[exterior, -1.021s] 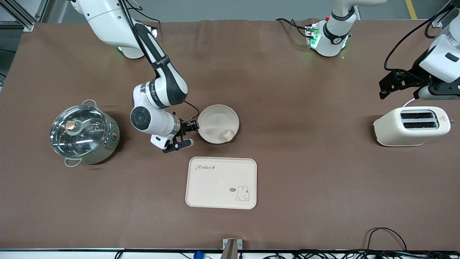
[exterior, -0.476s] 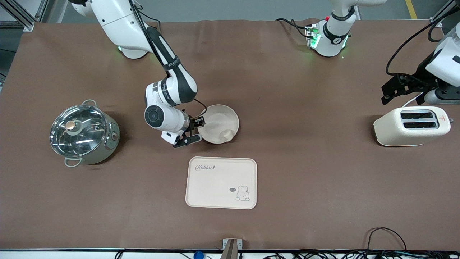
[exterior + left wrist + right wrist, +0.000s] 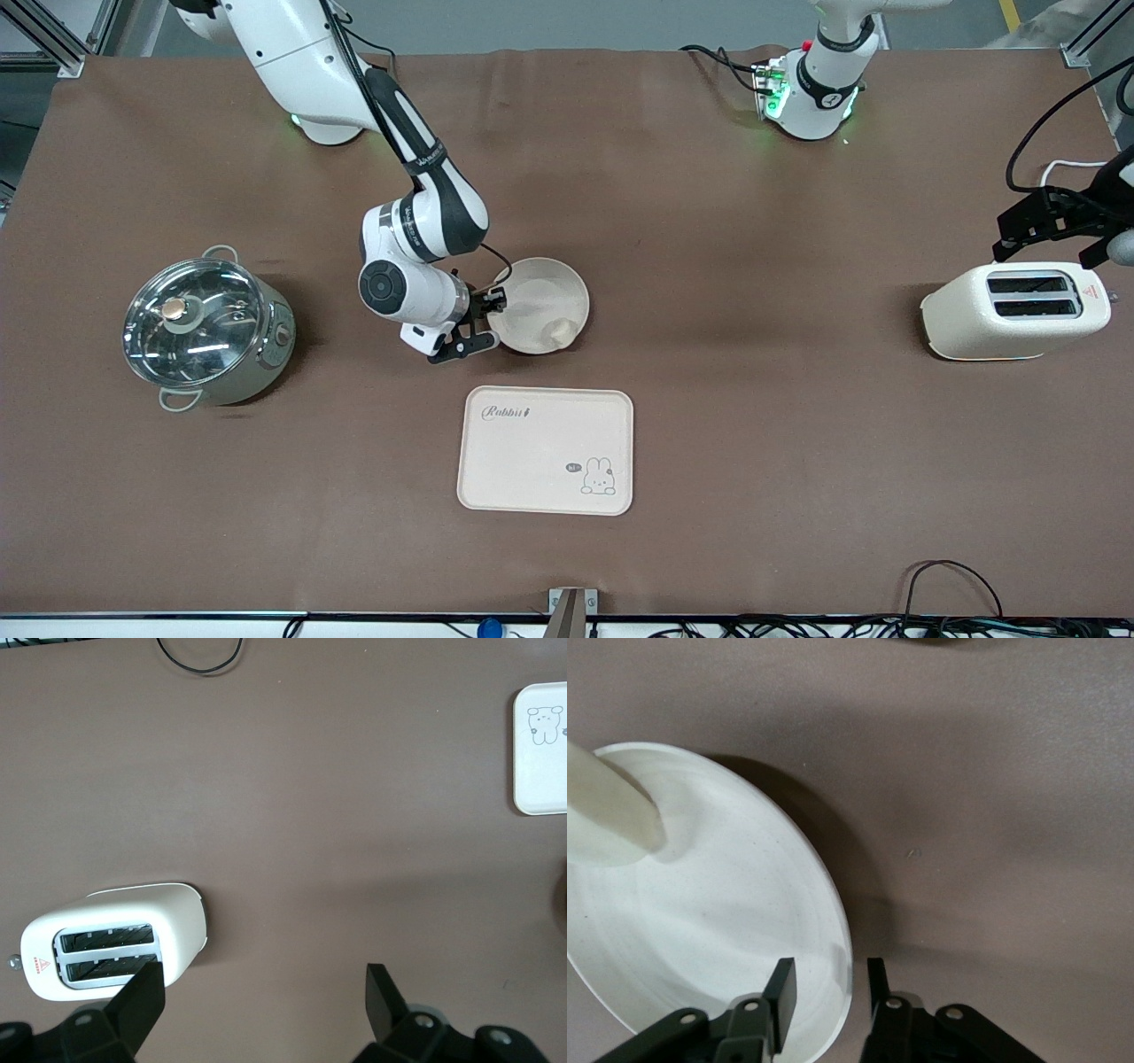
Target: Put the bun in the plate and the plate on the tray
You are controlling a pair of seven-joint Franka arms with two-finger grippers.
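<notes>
The round cream plate [image 3: 532, 292] lies on the brown table, farther from the front camera than the tray [image 3: 545, 452]. The bun [image 3: 560, 331] rests inside the plate by its nearer rim; in the right wrist view the bun [image 3: 607, 819] sits across the plate [image 3: 726, 930] from the jaws. My right gripper [image 3: 487, 321] is low at the plate's edge on the right arm's side. It [image 3: 831, 979] is open, one finger over the plate's inside and one outside the rim, with narrow gaps on both. My left gripper [image 3: 1050, 221] hangs open and empty high above the table, fingertips wide apart [image 3: 263, 992].
A cream toaster [image 3: 1014, 310] stands at the left arm's end of the table, also seen in the left wrist view [image 3: 115, 939]. A steel pot with a glass lid [image 3: 205, 328] stands at the right arm's end. A corner of the tray [image 3: 540, 753] shows in the left wrist view.
My right gripper moved in to the plate's rim and its fingers narrowed around it. The left arm drew back toward its own end of the table.
</notes>
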